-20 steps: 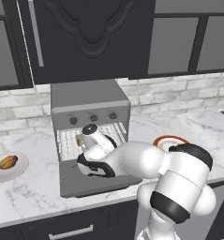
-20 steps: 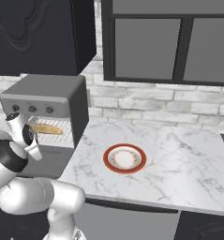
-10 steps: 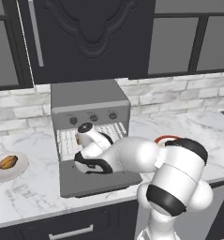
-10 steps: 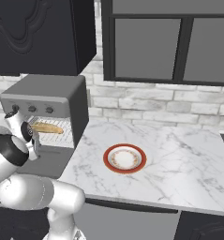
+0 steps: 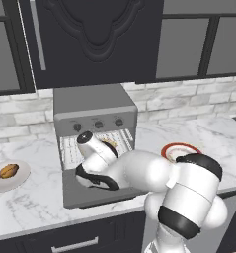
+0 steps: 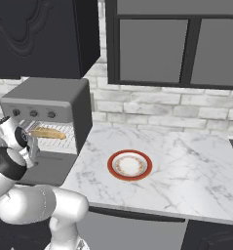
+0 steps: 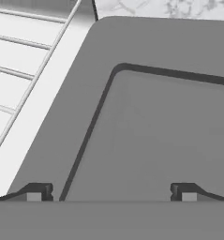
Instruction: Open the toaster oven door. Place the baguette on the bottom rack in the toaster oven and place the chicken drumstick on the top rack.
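Note:
The toaster oven (image 5: 94, 109) (image 6: 45, 100) stands on the counter with its door (image 5: 90, 193) (image 7: 155, 126) folded down flat. The baguette (image 6: 48, 133) (image 5: 110, 144) lies on a wire rack (image 5: 72, 146) (image 7: 19, 47) inside the cavity; I cannot tell which of the racks it is. The chicken drumstick (image 5: 6, 171) rests on a white plate (image 5: 20, 179) left of the oven. My gripper (image 7: 111, 193) is open and empty, its fingertips (image 7: 36, 192) wide apart, pointing down at the door's inner face close in front of the oven mouth.
A red-rimmed plate (image 5: 181, 149) (image 6: 130, 165) sits on the marble counter (image 6: 186, 171) right of the oven. Dark wall cabinets (image 5: 95, 39) hang just above the oven. My white arm reaches across the open door from the right.
The hand has drawn back out of the oven mouth, a little left and lower over the open door. The jaws stay open; the baguette stays on its rack.

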